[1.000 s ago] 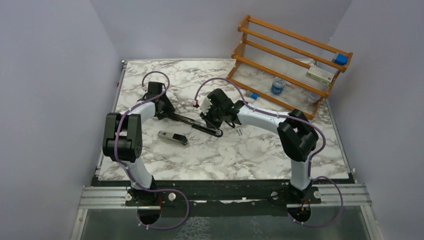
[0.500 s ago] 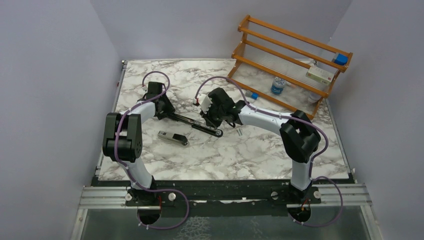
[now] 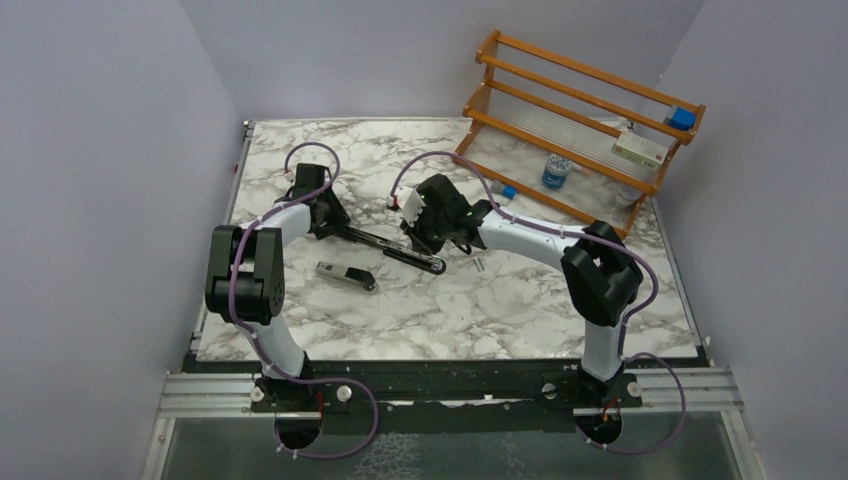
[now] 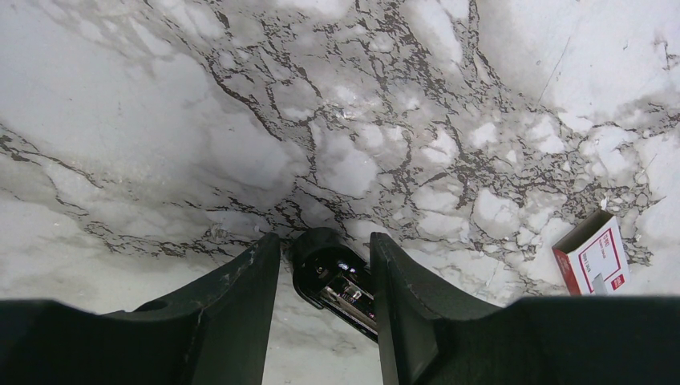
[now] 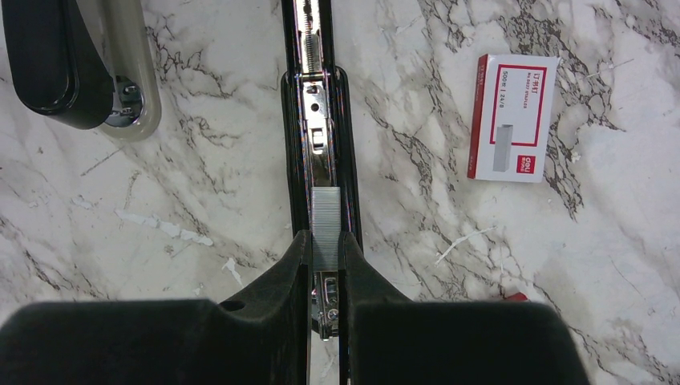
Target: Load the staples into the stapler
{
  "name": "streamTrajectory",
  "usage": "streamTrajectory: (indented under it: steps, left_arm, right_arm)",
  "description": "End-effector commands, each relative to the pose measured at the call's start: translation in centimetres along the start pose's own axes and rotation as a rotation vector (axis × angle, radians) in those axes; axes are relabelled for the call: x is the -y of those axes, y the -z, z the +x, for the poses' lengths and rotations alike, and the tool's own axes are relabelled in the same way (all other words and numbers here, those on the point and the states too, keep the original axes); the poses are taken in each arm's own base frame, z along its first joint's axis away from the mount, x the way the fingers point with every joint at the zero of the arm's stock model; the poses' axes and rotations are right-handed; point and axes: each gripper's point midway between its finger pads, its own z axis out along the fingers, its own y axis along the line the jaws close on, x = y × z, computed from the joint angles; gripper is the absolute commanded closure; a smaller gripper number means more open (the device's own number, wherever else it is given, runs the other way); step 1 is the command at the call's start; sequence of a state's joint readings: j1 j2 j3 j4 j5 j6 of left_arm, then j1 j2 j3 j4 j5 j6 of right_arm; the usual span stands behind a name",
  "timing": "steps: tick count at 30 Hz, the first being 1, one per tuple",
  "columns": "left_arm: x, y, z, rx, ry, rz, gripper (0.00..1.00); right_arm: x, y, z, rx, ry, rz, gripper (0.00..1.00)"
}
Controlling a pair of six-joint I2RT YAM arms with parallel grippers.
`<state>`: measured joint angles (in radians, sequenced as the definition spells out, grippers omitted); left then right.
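The stapler (image 3: 385,245) lies opened out flat on the marble worktop (image 3: 500,310), a long black bar with its silver channel facing up. It runs slantwise across the middle of the surface between the two arms.

The left end effector (image 3: 340,230) sits at the stapler's far-left end. In its wrist view the fingers (image 4: 248,297) are part open around the rounded black tip of the stapler (image 4: 329,273), one on each side.

The right end effector (image 3: 428,245) is over the stapler's other half. In its wrist view the fingers (image 5: 353,261) are drawn nearly together and pinch a short silver-grey staple strip (image 5: 326,212). The strip lies in line with the stapler's metal channel (image 5: 313,104) and directly over it. Whether it rests in the channel or just above it cannot be told.

The staples box (image 5: 513,118), red with a white label, lies flat on the worktop just beside the stapler, on its far side in the top view (image 3: 393,204). On the stapler's near side, a little apart from it, lies a shorter black-and-grey object (image 3: 345,275) whose nature is not clear. A few small pale strips (image 3: 480,265) lie loose on the marble just past the stapler's right end.
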<state>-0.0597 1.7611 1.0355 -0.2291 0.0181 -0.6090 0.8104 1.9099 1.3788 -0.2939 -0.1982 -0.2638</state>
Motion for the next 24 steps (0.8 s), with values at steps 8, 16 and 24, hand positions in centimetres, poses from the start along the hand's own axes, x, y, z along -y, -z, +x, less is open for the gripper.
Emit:
streamTrajectory:
  steps: [8, 16, 24]
  left_arm:
    - [0.31, -0.36, -0.35, -0.005, -0.004, 0.016, 0.52]
    - [0.32, -0.35, -0.35, -0.006, -0.005, 0.016, 0.52]
    - [0.32, -0.39, -0.34, -0.006, -0.006, 0.016, 0.53]
  right_arm:
    - [-0.35, -0.36, 0.16, -0.027, 0.016, -0.024, 0.99]
    - [-0.17, -0.51, 0.27, -0.038, 0.016, -0.018, 0.99]
    - [-0.15, -0.69, 0.62, -0.051, 0.017, -0.018, 0.99]
